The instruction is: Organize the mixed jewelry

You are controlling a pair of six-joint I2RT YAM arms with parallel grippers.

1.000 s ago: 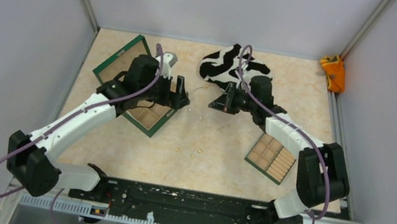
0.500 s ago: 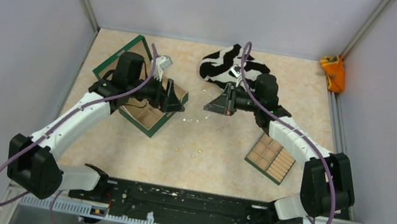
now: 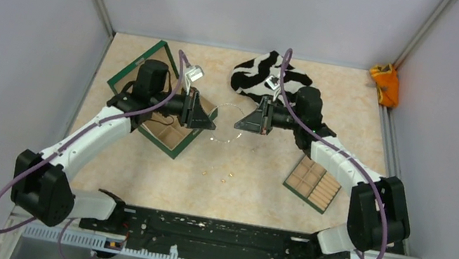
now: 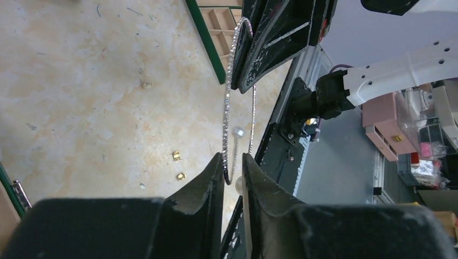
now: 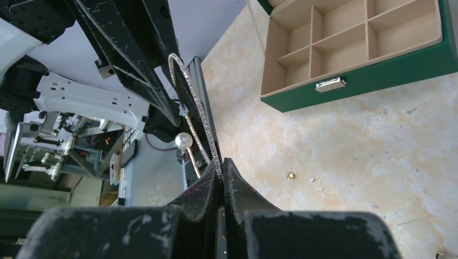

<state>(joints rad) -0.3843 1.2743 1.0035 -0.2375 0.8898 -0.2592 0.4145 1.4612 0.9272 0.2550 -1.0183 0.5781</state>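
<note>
While right hand (image 5: pixel 221 168) pinches hoop (image 4: pixel 227 102), left hand (image 4: pixel 233 164) clamps opposite side.

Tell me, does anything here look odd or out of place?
Both the left gripper and right gripper pinch the same silvery hoop, holding it upright between them. Tiny gold specks lie scattered on the table, outside the green boxes.

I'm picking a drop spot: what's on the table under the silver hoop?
From above, only bare table shows through the silver hoop held by the left tool and right tool. The gold specks lie nearer the bases, not beneath. Table under the tools is bare.
</note>
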